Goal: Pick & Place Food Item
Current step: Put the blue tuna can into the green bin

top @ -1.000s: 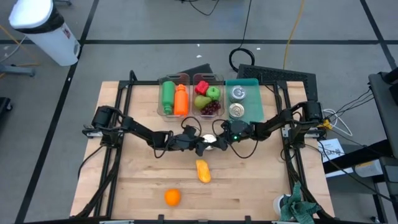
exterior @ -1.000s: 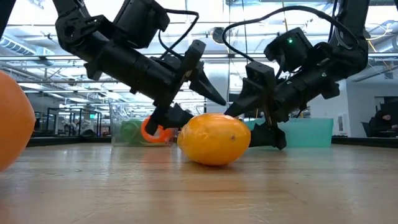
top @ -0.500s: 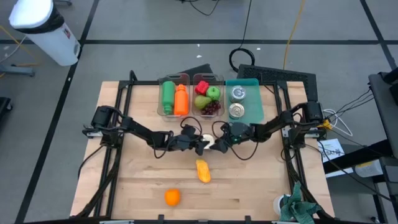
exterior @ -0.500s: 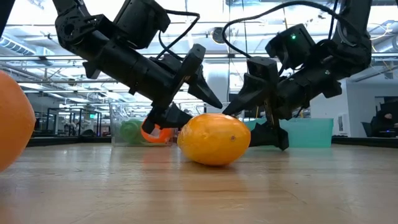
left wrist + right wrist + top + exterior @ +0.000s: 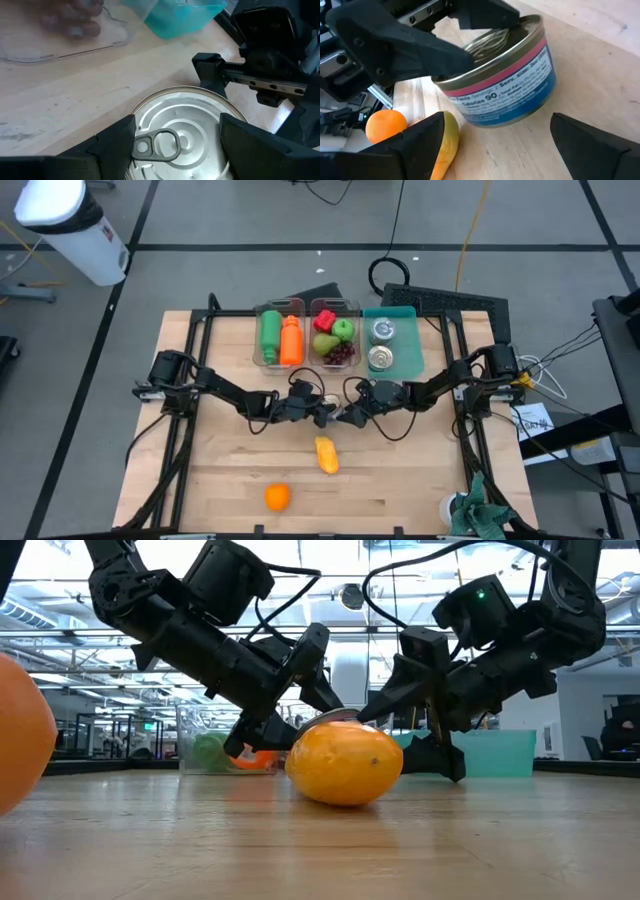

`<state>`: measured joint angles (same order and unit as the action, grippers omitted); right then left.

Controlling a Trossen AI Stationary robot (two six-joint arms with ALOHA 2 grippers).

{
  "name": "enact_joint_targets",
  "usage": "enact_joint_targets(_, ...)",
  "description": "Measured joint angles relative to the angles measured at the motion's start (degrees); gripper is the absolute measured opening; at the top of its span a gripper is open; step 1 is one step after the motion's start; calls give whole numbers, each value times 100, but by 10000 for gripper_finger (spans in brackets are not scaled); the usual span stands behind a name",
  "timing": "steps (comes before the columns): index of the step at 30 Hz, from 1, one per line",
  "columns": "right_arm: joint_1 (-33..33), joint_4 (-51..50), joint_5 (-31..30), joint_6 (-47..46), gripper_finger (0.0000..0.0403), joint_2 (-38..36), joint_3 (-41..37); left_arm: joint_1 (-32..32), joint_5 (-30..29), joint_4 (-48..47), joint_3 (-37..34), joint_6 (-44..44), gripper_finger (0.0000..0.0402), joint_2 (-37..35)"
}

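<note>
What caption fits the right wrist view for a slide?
Left gripper holds a tin can on the wooden table; right gripper faces it, jaws open.

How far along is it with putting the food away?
Bottles, fruit and two tins already sit in the trays. Now the left claw grips a tin at mid-table, with the open right claw closing in. Left out: the mango and orange.

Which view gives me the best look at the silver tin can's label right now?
The right wrist view: the silver tin can shows its pink and blue side label there. The left wrist view shows only its pull-tab lid. The high view barely shows it between the arms, and in the low view the yellow mango hides it.
</note>
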<state>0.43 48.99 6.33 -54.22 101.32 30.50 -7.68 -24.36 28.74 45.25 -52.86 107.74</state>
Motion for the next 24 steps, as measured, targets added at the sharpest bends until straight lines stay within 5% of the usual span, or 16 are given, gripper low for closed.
enact_joint_targets(11,8,564,-37,-43,345,24,52,7,-187,154,-2,23,298,2)
enact_joint_targets(24,-7,534,491,2226,345,4,74,13,-101,63,-1,218,298,-2)
